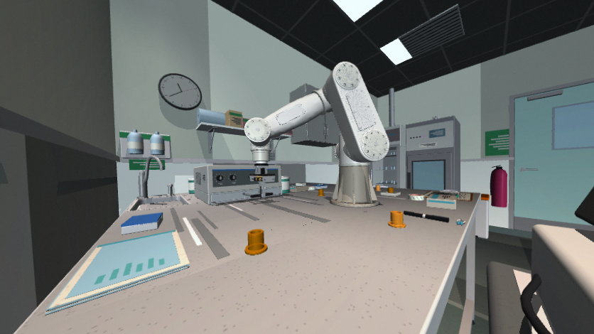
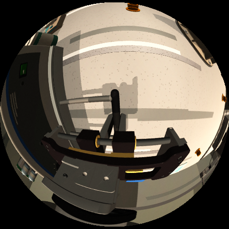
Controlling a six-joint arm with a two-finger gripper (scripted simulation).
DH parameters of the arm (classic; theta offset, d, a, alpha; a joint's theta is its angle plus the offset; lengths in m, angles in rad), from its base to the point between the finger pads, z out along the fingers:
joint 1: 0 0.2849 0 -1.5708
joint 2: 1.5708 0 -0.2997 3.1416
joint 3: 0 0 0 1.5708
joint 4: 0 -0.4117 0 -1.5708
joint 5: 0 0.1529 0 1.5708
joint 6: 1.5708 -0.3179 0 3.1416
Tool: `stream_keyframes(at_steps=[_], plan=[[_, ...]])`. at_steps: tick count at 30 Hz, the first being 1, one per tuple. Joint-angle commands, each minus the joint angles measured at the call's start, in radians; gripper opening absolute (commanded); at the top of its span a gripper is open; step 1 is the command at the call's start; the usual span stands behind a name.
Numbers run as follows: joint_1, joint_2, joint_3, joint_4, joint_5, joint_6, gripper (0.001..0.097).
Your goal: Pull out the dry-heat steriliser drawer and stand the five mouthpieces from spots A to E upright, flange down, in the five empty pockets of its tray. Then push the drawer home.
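Note:
At the back of the bench stands the grey steriliser (image 1: 237, 182), its drawer closed, and my gripper (image 1: 262, 193) hangs straight down in front of it. In the wrist camera my two fingers (image 2: 115, 125) are closed around the black bar of the drawer handle (image 2: 115, 105), which stands off the dark front panel (image 2: 28, 95) on grey rods. Orange mouthpieces stand flange down on the bench: one near the front (image 1: 255, 242), one to the right (image 1: 396, 219), and smaller ones by the arm's base (image 1: 320, 192).
Behind the steriliser is a wall shelf (image 1: 224, 124), and left of the steriliser is a sink with tap (image 1: 149, 182). The arm's base (image 1: 353, 182) stands right of the steriliser. A blue book (image 1: 141, 222), a chart pad (image 1: 124, 266) and a black pen (image 1: 425, 216) lie on the bench.

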Motion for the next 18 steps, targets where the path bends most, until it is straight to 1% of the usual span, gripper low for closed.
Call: stream_keyframes(at_steps=[1,18], plan=[[0.001,0.0,-0.002,-0.003,-0.002,0.0,0.0015],[0.008,-0.008,-0.011,-0.003,0.0,-0.007,0.0015]])
